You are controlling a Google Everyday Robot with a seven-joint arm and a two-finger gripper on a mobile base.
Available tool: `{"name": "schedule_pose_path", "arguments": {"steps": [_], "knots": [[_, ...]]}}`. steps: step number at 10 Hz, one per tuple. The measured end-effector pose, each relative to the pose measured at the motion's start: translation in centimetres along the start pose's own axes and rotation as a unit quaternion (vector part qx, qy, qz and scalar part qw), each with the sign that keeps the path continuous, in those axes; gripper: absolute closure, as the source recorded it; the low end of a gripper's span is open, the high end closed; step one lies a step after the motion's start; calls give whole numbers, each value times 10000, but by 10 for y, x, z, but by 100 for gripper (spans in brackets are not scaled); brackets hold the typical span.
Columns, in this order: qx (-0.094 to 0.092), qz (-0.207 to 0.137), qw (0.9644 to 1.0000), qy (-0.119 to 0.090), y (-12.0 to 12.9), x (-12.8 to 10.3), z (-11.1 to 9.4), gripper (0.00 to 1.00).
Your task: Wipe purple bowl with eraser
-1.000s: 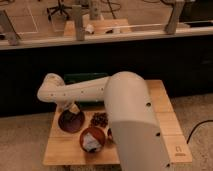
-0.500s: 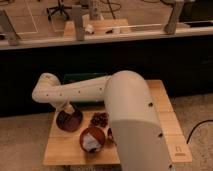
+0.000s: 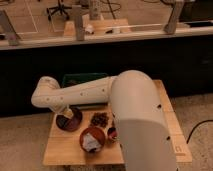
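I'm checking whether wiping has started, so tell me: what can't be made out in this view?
- Gripper: over the purple bowl, but the eraser between its fingers is hard to make out.
- Purple bowl's inside: partly hidden by the gripper.
- Wooden table, right part: hidden behind the arm.
- Small dark pile and white lump in the orange-red bowl: too blurred to identify.

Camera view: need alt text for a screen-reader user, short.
The robot's white arm reaches left across a small wooden table, its gripper just over the purple bowl at the table's left edge. Right of it lie a dark clump and an orange-red bowl holding a white lump.
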Motion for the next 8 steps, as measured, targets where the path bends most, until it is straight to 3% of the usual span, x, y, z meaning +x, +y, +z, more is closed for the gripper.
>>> {"name": "schedule_pose_path", "arguments": {"steps": [8], "knots": [[-372,246,9989,121,37,22,19,68]]}}
